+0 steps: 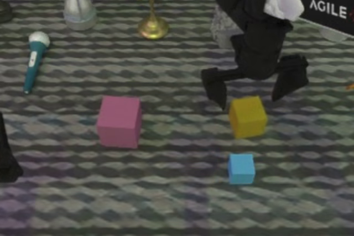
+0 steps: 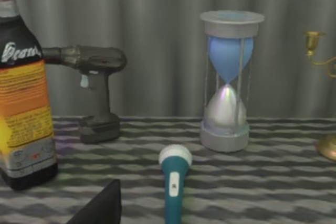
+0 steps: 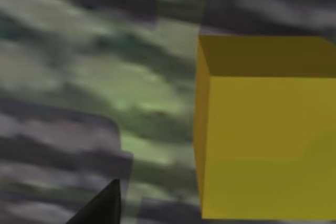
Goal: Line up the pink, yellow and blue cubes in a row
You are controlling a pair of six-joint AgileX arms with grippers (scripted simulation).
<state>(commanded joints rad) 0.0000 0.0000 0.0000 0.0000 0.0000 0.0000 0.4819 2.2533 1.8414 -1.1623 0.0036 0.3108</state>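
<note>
- The right gripper (image 1: 251, 89) is held with its jaws spread wide and empty, just above and behind the yellow cube (image 1: 248, 116), which stands on the tabletop (image 1: 177, 192) slightly nearer the camera than the gap between the jaws.
- The blue cube (image 1: 241, 168) lies just in front of the yellow one; the pink cube (image 1: 119, 121) is well apart to the left.
- The left gripper (image 1: 6, 164) is parked at the left edge; its jaws cannot be judged.
- Only the right wrist view shows the yellow cube filling one side, off-centre; only the top view shows all three cubes.

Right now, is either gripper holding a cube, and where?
Nothing is held. The right gripper hangs open above the yellow cube; the left gripper is parked at the table's left edge.
</note>
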